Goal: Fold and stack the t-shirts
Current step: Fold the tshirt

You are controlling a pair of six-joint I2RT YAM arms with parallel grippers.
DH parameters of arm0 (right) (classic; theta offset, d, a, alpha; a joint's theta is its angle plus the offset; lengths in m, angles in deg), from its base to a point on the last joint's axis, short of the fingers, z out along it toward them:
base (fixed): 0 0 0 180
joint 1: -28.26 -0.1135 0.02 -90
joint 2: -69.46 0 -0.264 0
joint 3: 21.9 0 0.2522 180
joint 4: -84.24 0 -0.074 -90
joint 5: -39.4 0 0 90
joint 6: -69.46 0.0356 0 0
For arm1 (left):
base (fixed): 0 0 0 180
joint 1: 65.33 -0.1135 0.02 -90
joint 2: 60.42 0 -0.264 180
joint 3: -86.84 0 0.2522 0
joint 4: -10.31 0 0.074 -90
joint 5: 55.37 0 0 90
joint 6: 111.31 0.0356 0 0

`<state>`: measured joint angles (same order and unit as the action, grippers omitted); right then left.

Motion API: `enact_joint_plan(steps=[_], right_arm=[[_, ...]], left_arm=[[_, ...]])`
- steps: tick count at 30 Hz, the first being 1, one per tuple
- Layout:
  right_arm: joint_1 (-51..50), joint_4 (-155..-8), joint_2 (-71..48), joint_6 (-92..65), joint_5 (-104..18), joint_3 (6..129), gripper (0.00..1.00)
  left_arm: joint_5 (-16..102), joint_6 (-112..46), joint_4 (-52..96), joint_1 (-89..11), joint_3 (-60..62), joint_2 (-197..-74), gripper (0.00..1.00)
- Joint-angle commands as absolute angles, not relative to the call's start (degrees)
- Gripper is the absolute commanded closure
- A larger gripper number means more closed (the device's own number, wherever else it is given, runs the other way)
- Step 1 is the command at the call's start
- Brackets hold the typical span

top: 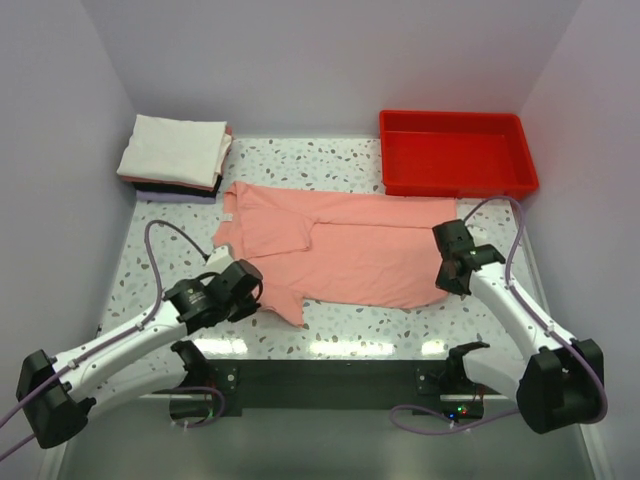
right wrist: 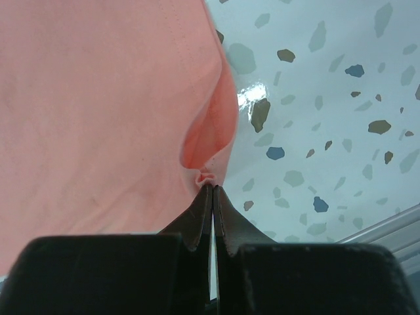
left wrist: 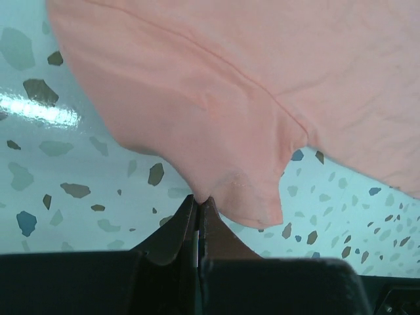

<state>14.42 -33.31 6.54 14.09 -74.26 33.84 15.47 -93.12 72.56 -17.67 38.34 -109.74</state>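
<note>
A salmon-pink t-shirt [top: 350, 250] lies spread on the speckled table, partly folded at its far edge. My left gripper [top: 262, 290] is shut on the shirt's near-left sleeve; the left wrist view shows the pinched sleeve [left wrist: 249, 190] bunched at the closed gripper [left wrist: 199, 198]. My right gripper [top: 447, 285] is shut on the shirt's near-right hem corner; the right wrist view shows the puckered cloth [right wrist: 203, 154] at the closed gripper [right wrist: 212, 187]. A stack of folded shirts [top: 176, 155], white on top with black and lavender beneath, sits at the far left.
A red plastic tray [top: 457, 151] stands at the far right. Grey walls enclose the table on three sides. The table's near edge [top: 330, 350] runs just in front of the shirt.
</note>
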Motion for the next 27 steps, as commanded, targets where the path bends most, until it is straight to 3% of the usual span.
enact_joint_plan(steps=[1, 5, 11, 27], right_arm=[[14.4, -34.5, 4.6, 14.6, -76.1, 36.2, 1.0], [14.6, -36.4, 1.6, 13.6, -75.5, 39.1, 1.0], [14.9, -36.8, -2.3, 12.3, -77.7, 44.2, 1.0], [19.8, -38.8, -12.5, 7.5, -79.4, 55.0, 1.0]], left_arm=[[8.9, -90.1, 71.7, -18.1, 32.4, -111.4, 1.0], [6.0, -86.8, 68.4, -20.6, 29.6, -113.6, 1.0], [12.0, -77.0, 57.6, -28.8, 26.9, -117.0, 1.0], [9.8, -66.3, 48.5, -37.2, 15.4, -130.4, 1.0]])
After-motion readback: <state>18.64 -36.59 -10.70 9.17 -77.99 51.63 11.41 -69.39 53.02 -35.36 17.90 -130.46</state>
